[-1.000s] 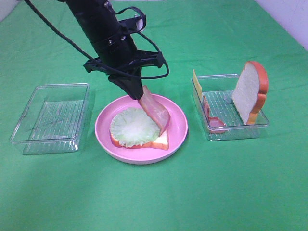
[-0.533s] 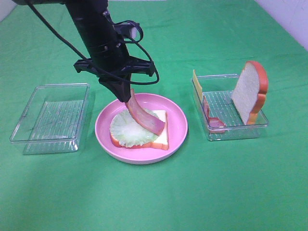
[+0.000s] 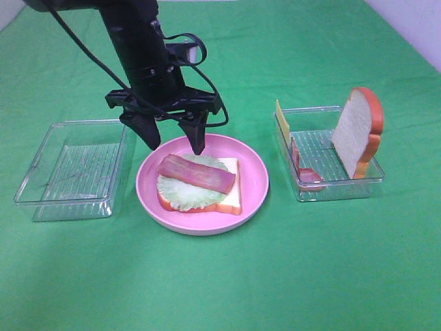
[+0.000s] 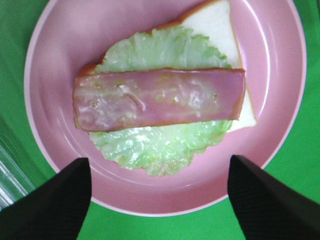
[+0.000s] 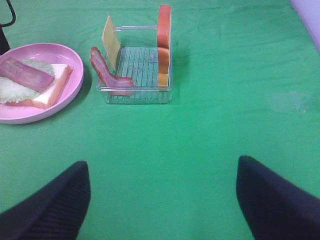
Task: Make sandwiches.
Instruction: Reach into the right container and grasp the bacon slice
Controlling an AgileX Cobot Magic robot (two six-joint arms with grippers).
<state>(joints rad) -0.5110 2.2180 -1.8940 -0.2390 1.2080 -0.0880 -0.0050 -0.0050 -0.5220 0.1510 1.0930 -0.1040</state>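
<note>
Exterior high view. On round pink plastic plate (image 3: pixel 256 185): white toy bread slice with orange-brown crust (image 3: pixel 231 197), light green lettuce leaf (image 3: pixel 180 194), and reddish-pink bacon strip (image 3: pixel 197 174) lying flat on top. In right-hand clear plastic rectangular tray (image 3: pixel 337 188): second bread slice (image 3: pixel 353 134) upright, yellow-orange cheese square (image 3: pixel 280 117), second bacon strip (image 3: pixel 306 178). Left gripper (image 3: pixel 176 146) just above plate, jaws spread, gripping nothing, clear of bacon strip.

Left wrist view. Confirms fingers apart, stack between them, untouched. Plate rim partly cut off.

Right wrist view. Right gripper (image 5: pixel 161 165) spread wide over green cloth (image 5: pixel 200 130), gripping nothing, well apart from tray. Plate cut off at frame edge.
</note>
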